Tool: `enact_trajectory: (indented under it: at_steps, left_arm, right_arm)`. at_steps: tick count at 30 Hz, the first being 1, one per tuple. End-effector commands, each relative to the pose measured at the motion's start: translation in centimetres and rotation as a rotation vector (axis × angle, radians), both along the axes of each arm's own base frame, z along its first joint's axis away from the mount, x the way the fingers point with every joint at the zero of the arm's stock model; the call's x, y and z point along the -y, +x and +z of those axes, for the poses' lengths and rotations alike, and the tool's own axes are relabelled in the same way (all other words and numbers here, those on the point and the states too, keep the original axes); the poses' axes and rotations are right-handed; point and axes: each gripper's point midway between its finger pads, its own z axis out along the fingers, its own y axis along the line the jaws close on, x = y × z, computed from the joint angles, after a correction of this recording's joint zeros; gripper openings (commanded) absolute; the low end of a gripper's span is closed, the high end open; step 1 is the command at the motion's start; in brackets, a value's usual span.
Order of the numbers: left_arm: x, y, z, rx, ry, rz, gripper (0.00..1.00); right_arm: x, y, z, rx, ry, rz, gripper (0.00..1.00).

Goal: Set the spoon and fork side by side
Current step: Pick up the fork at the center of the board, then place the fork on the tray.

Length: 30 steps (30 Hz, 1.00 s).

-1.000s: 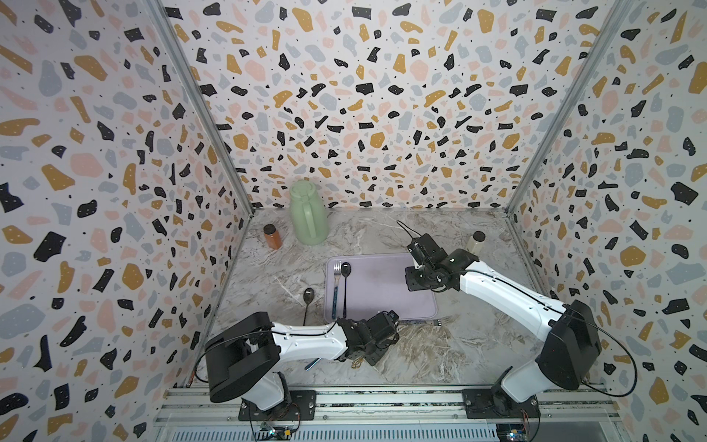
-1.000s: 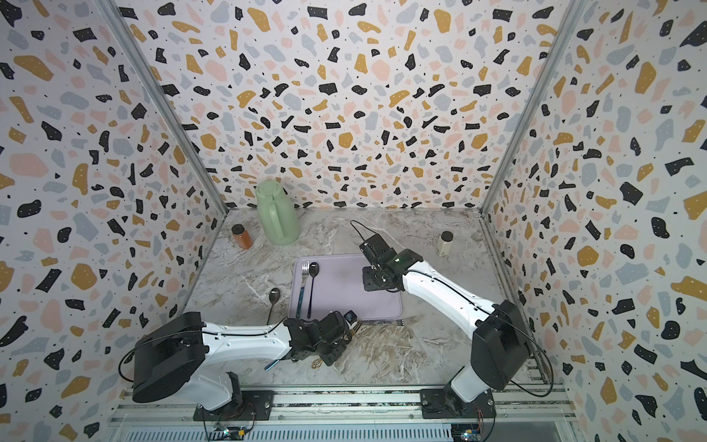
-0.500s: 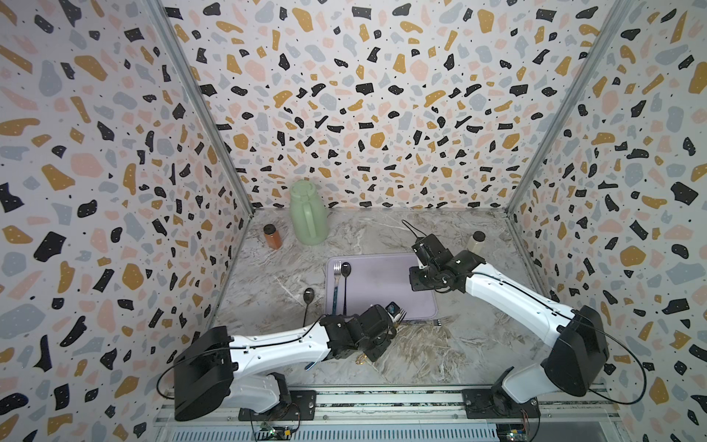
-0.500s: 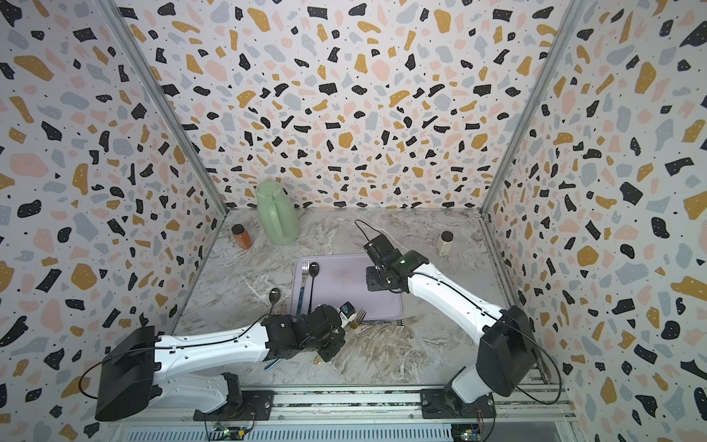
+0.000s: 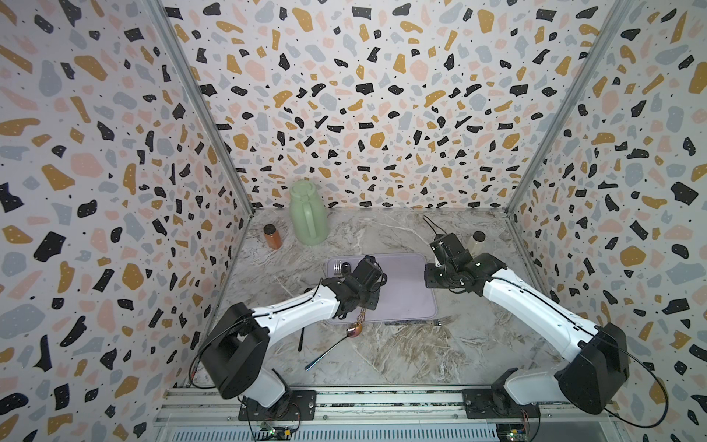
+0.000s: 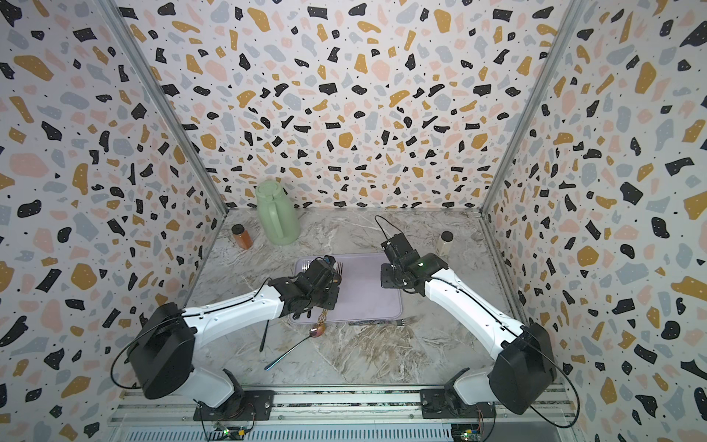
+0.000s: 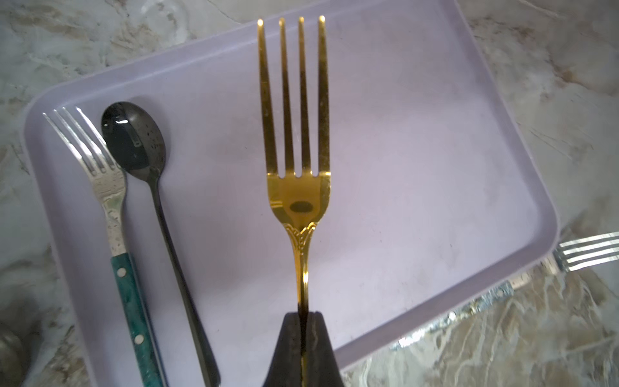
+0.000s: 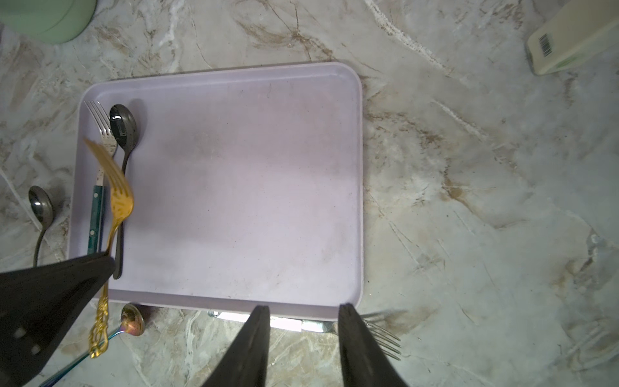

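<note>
Gold metal fork point(image 7: 298, 201) hangs above the lilac plastic tray point(image 7: 418, 167), our left gripper point(image 7: 303, 313) clamped on its handle; a black spoon point(image 7: 134, 140) and green-handled fork point(image 7: 114, 201) lie together along the tray's left edge. Our right gripper point(image 8: 303, 306) has its jaws apart.

tray point(image 8: 234, 184) mostly bare: middle and right side free to reach into. left strip taken by green-handled fork point(image 7: 115, 214) and black spoon point(image 7: 134, 137); gold fork point(image 7: 298, 134) in the left gripper point(image 7: 303, 315) hangs above, beside them. silver fork point(image 5: 419, 322) and rainbow spoon point(image 5: 354, 331) lie just off the near edge, dark spoon point(image 8: 40, 201) off the left edge. jug point(image 5: 308, 218), orange bottle point(image 5: 272, 236), white bottle point(image 5: 476, 243) stand at the back
</note>
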Motion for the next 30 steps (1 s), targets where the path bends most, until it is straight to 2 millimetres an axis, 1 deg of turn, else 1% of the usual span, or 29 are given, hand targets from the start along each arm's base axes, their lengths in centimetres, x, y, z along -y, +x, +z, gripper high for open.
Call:
enact_trajectory:
  at_steps: [1,5,9,15,19,22,23,25,26,28,30]
  left_arm:
    - [0.7,3.2,0.4,0.021,-0.060,0.108,0.00]
    - [0.7,5.0,-1.6,-0.023,-0.062,0.178,0.00]
    - [0.5,6.0,-3.1,-0.052,-0.054,0.216,0.00]
    - [0.2,6.3,-5.0,-0.094,-0.041,0.239,0.00]
    - [-0.6,6.2,-5.6,-0.111,-0.016,0.267,0.00]
    - [-0.7,6.0,-5.7,-0.121,-0.006,0.270,0.01]
    - [-0.7,6.0,-5.6,-0.123,-0.004,0.271,0.07]
    - [-0.8,5.9,-5.5,-0.131,0.005,0.266,0.27]
    - [-0.8,5.8,-5.2,-0.133,0.007,0.261,0.32]
    - [-1.0,5.6,-4.2,-0.127,0.010,0.252,0.39]
    - [-1.5,4.9,-3.1,-0.121,0.020,0.237,0.43]
  right_arm:
    - [0.1,-0.4,-0.2,-0.025,0.008,-0.004,0.40]
    - [-0.2,-0.6,-0.7,-0.045,0.020,-0.003,0.40]
    - [-0.4,-0.7,-1.2,-0.060,0.024,-0.002,0.40]
    - [-0.5,-0.5,-1.4,-0.065,0.027,0.002,0.40]
    - [-0.6,-0.6,-1.5,-0.071,0.031,0.002,0.40]
    - [-0.7,-0.6,-1.5,-0.075,0.037,0.001,0.40]
    - [-0.8,-0.6,-1.5,-0.073,0.041,0.001,0.40]
    - [-0.9,-0.6,-1.5,-0.075,0.045,0.000,0.40]
    - [-0.9,-0.6,-1.5,-0.077,0.046,0.000,0.40]
    - [-0.9,-0.6,-1.5,-0.078,0.049,0.001,0.40]
    - [-1.0,-0.7,-1.3,-0.079,0.057,0.000,0.40]
